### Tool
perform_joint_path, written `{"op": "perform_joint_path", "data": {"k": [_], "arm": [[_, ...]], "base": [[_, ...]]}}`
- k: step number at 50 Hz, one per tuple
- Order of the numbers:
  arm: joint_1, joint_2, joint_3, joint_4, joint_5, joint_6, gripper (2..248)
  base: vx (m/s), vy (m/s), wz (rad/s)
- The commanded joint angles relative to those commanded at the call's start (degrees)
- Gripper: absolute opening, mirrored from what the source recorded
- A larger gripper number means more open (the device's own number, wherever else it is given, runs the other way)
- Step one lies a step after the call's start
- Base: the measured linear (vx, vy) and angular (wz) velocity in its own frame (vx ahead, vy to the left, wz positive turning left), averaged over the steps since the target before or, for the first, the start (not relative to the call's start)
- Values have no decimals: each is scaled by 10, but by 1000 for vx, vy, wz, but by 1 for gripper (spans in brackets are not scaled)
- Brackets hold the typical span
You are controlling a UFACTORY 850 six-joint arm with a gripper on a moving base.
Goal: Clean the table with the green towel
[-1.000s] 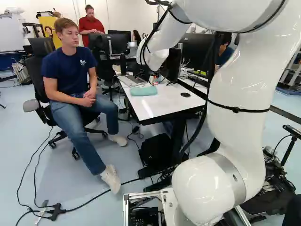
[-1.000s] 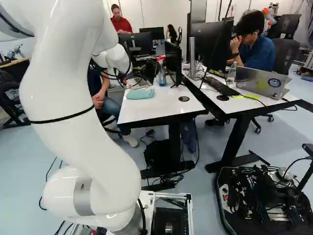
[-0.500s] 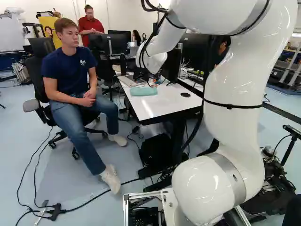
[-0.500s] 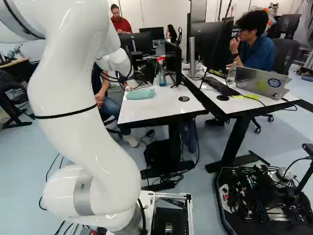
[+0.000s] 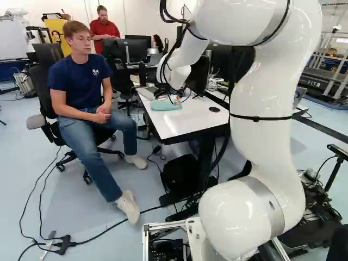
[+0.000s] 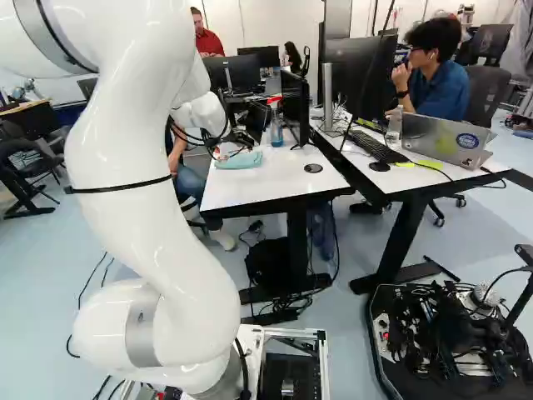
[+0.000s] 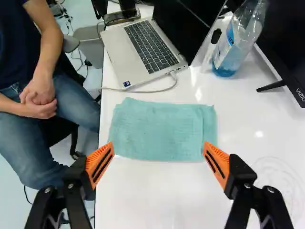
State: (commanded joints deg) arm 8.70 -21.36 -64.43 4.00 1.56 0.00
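Over the last second the arm (image 5: 266, 98) shifts against its foot joint and brings the gripper (image 7: 158, 147) lower, nearer the green towel (image 7: 159, 131). The base has not moved, and the towel keeps its place on the table (image 7: 143, 191). For the task this reads as the approach, with the grasp to come and the wiping after it.

The gripper's fingers stand wide apart with nothing clamped, their orange pads (image 7: 101, 162) facing each other across the towel's near edge. How much height remains between fingertips and cloth is hard to judge from these views.

The towel lies just ahead of the gripper, its long side about matching the gap. It is more teal than plain green, folded into a flat, neat rectangle with a fine crinkled weave, and a strip along one short side looks like a lower layer showing. Being thin and soft, it will probably bunch as the fingers close, so they need to come right down to the tabletop. Beyond it, further ahead, sit a laptop (image 7: 121, 62) with its cable (image 7: 152, 90) and a bottle (image 7: 226, 59), which later strokes could catch.
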Motion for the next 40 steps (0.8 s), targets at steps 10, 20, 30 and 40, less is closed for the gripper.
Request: {"op": "perform_joint_path", "data": {"k": [10,20,30,40], "arm": [[-1,-23,-14,0,0,0,247],[-2,-49,-33,0,0,0,247],[-3,-77,-54,0,0,0,247],[-4,-99,-69,0,0,0,247]], "base": [[0,0,0],[0,0,0],[0,0,0],[0,0,0]]}}
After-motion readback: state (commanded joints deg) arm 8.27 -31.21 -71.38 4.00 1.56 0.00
